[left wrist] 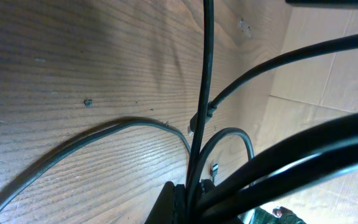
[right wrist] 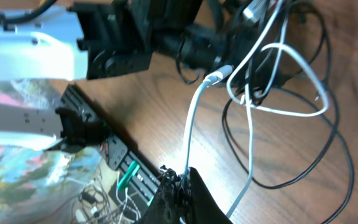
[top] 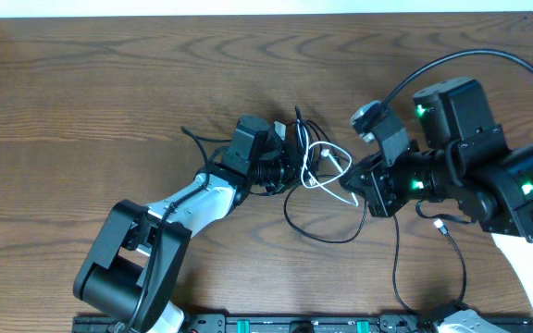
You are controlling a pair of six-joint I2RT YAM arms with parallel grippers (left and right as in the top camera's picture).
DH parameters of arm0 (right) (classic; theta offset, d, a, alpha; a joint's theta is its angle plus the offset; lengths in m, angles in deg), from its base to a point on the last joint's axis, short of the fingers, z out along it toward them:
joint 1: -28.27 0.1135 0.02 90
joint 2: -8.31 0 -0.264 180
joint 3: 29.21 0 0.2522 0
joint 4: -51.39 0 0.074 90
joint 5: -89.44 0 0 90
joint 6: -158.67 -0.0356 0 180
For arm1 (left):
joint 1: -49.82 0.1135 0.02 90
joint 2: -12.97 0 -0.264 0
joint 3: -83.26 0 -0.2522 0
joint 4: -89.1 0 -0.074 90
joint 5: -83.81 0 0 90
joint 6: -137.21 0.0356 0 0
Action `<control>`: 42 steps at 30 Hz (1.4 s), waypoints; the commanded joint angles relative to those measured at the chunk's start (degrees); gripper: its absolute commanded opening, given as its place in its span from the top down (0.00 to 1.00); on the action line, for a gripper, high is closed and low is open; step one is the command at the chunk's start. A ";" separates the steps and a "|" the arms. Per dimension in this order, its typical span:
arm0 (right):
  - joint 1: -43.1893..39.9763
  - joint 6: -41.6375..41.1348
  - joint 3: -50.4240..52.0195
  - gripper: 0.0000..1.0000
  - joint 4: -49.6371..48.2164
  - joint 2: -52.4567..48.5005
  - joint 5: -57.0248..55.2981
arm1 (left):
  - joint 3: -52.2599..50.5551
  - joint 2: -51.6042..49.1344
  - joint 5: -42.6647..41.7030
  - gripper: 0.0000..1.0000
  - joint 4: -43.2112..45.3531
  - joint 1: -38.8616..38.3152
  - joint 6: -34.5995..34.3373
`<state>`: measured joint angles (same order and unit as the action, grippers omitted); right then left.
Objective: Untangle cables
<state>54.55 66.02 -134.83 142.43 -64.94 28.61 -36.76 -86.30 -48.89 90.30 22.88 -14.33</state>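
Table: your brown wood-grain tabletop (top: pixel 109 92) carries the whole scene, with the cables bunched near its centre.
Right arm: your black arm with green lights (top: pixel 489 176) comes in from 3 o'clock in the overhead view, its wrist turned towards 9 o'clock.
Left arm: your black and white arm (top: pixel 202 199) rises from 7 o'clock and stretches low towards 2 o'clock.
Black cables: the thin black cords (left wrist: pixel 207 62) lie knotted at the left gripper's tip. One loop trails out towards 5 o'clock, between the two arms.
Loose cord: another thin black cable with a small plug (top: pixel 444 231) lies apart, at 5 o'clock from the right gripper.
White cable: the thin white cord with a plug end (right wrist: pixel 188 130) loops over the black knot, at 10 o'clock from the right gripper.
Left gripper: your left gripper (top: pixel 292 159) is closed tight, and black cords run straight out from between its fingers.
Right gripper: your right gripper (right wrist: pixel 180 180) is fully closed, pinching the white cable, which runs from its fingertips up to the loops.
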 commanded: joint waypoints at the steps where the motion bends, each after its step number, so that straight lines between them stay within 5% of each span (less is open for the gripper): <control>1: 2.10 0.15 1.31 0.99 1.03 -0.24 0.79 | -0.33 -0.61 0.26 0.92 0.15 0.13 -0.09; 31: 3.30 -2.03 19.93 0.97 -6.99 -0.28 -1.60 | -0.35 -0.61 0.26 0.92 0.15 0.13 -0.07; 36: 3.28 -2.01 20.13 0.69 -7.69 -0.28 -2.23 | -0.33 -0.61 0.26 0.92 0.15 0.13 -0.07; 40: 3.28 -3.87 20.13 0.62 -8.20 -0.26 -6.62 | -0.33 -0.61 0.26 0.92 0.15 0.13 -0.07; 42: 3.28 -11.04 20.13 0.55 -10.40 -0.26 -12.13 | -0.33 -0.61 0.26 0.92 0.15 0.13 -0.07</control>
<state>57.55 62.56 -114.90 133.95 -65.16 23.37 -36.76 -86.30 -48.84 90.30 22.88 -14.33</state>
